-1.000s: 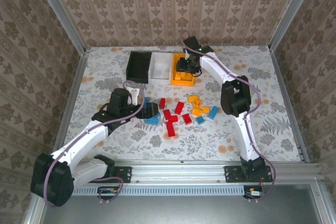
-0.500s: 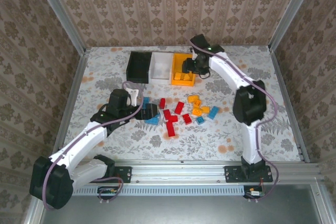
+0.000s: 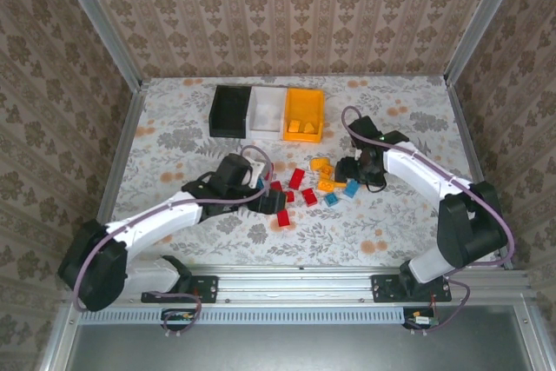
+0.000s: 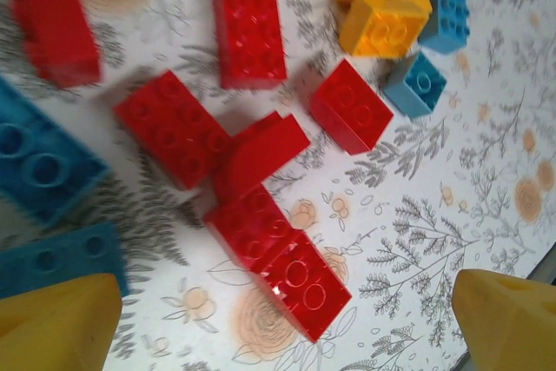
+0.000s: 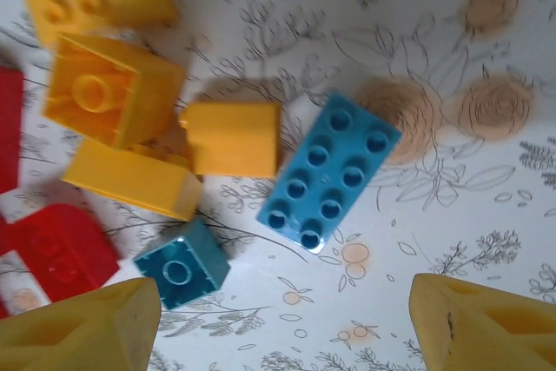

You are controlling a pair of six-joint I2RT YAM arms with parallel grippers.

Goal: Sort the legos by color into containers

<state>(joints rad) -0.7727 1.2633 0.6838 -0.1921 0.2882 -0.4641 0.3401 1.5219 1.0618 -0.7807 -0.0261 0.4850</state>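
**Overhead view.** Two arms reach inward over a flower-patterned table (image 3: pixel 174 141) toward a loose pile of bricks (image 3: pixel 304 187) at its centre.

- **Left arm** (image 3: pixel 156 221): it runs low from its base at the near left corner and stretches diagonally forward and to the right. Its wrist is bent down, so the left gripper (image 3: pixel 263 193) hangs over the left side of the pile.
- **Right arm** (image 3: pixel 430 182): it rises from its base, folds at an elbow near the table's right edge, and reaches back to the left. This sets the right gripper (image 3: pixel 347 171) above the pile's right side.
- **Bins:** toward the far edge three stand side by side, the black bin (image 3: pixel 228 117), the white bin (image 3: pixel 265 119) and the orange bin (image 3: pixel 304 93). The orange bin holds a few yellow pieces (image 3: pixel 301 128).

**Left wrist view.** The yellow fingertips (image 4: pixel 61 323) are spread wide and released, gripping nothing. The red bricks (image 4: pixel 248 23) lie on the table beneath them, with one long red brick (image 4: pixel 291 275) between the tips.

**Right wrist view.** The fingertips (image 5: pixel 482 323) also stand well apart and are empty. Below them lie a long blue brick (image 5: pixel 330 182), a small blue brick (image 5: pixel 181 274) just beside it, and a cluster of yellow bricks (image 5: pixel 113 89).
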